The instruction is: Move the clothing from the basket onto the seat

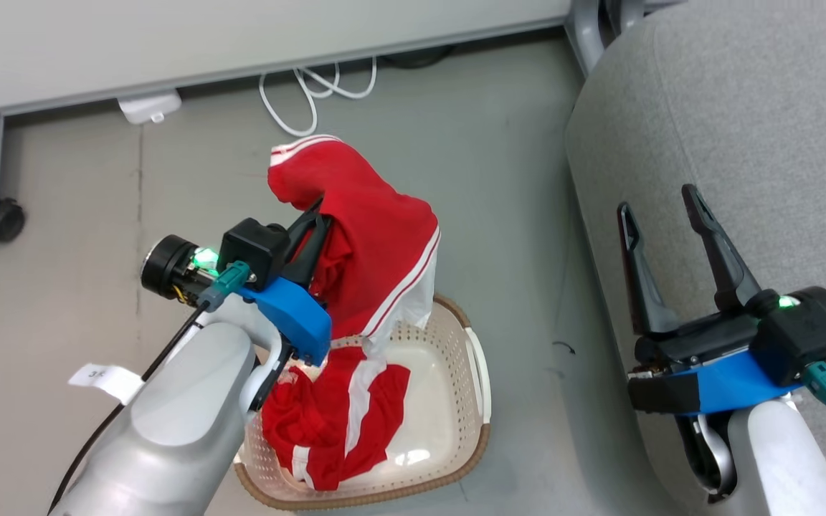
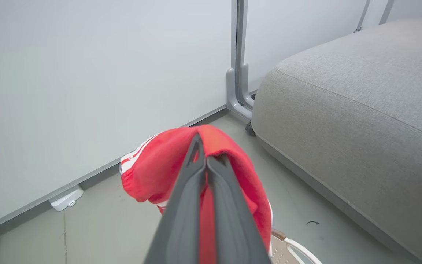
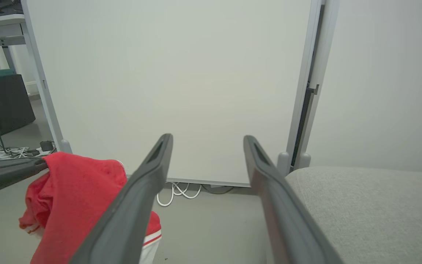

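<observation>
Left gripper (image 1: 318, 213) tight on clothing (image 1: 377, 240), above basket (image 1: 483, 401).

Ahead of me, a pale grey panel (image 1: 241, 43) stands on a grey floor (image 1: 499, 158). A black caster (image 1: 6, 218) sits under its leg on my left. A looped white cable (image 1: 312, 89) and a white plug block (image 1: 149, 107) lie at its foot.

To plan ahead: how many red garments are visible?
2. One garment hangs from the shut left hand above the basket; the other garment lies inside it. More may hide.
</observation>
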Robot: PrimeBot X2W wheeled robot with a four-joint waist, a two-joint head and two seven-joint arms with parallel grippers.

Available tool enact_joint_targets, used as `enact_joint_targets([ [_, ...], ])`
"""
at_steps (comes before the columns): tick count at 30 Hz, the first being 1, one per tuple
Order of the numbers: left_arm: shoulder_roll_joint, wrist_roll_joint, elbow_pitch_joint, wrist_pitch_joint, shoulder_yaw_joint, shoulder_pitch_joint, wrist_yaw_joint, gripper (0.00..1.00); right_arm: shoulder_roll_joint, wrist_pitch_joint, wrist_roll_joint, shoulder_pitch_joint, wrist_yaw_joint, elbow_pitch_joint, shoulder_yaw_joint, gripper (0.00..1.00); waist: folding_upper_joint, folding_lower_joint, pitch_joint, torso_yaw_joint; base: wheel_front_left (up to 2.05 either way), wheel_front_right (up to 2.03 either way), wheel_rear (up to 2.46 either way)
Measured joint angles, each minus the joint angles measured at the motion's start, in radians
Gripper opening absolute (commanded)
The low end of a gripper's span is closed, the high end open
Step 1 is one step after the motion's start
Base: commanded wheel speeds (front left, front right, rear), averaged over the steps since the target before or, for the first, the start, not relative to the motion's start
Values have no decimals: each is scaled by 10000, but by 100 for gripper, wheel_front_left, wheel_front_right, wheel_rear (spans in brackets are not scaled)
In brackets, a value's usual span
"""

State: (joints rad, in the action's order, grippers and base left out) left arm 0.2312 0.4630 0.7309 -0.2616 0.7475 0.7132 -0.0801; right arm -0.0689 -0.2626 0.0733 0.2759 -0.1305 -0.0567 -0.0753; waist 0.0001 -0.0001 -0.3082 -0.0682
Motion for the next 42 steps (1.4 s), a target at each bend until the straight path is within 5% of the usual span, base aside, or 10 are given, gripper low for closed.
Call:
enact_joint_targets([
  [13,-316,-690,-1304,0,-1377,-356,-328,0,81,0,-25,-643,0,-232,-61,100,0,0,1290,155,0,0,0],
  [26,-1062,-681,-1778,48,-911,220,-443,0,151,0,-6,-910,0,-234,-13,100,0,1,1609,319,0,0,0],
  [42,-1218,-146,-2054,491,-470,501,-458,0,173,0,67,-967,0,-228,48,100,0,2,1654,444,0,0,0],
])
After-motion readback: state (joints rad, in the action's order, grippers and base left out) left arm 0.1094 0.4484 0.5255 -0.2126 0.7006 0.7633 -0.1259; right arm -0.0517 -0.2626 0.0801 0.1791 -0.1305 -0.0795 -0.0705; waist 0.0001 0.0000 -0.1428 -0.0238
